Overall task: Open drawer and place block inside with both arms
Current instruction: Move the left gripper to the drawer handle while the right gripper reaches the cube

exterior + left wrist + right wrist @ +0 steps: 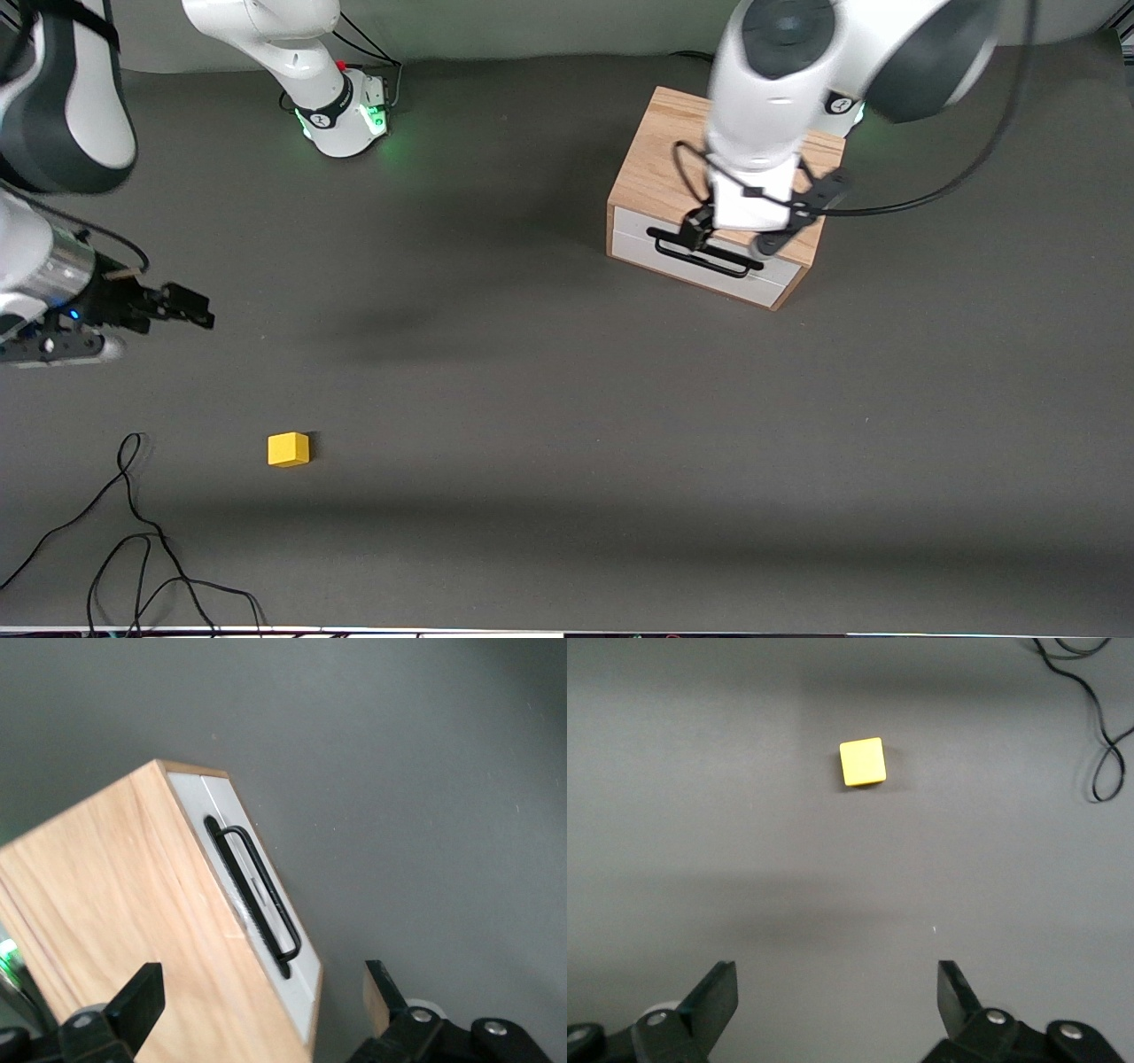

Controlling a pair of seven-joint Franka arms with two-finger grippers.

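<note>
Risks first, as a judgement from how things lie. The light oak-grain wooden box (660,168) sits loose on the dark grey worktop (549,399) toward the left arm's end, so a pull on the handle may drag the whole box toward the front camera instead of sliding the drawer out. The white-fronted drawer (700,257) is fully shut. Its black bar handle (704,252) is thin and stands close off the front, so fingers arriving slightly off could hit the box top or the white face and miss the bar.

The left arm's black two-finger end effector (259,997) hangs over the box's front top edge, jaws spread wide, nothing between them, one finger over the wood and one past the drawer front. It is not yet on the handle.

The right arm's black two-finger end effector (837,992) hovers over bare worktop toward the right arm's end, jaws wide apart, empty. The block is well apart from it and nearer the front camera, so a long reach is needed; a small cube can skid or tip if one finger touches first.

The small bright yellow cube (289,449) lies flat on the worktop with clean edges, near loose black cables (133,540) that could snag the arm.
</note>
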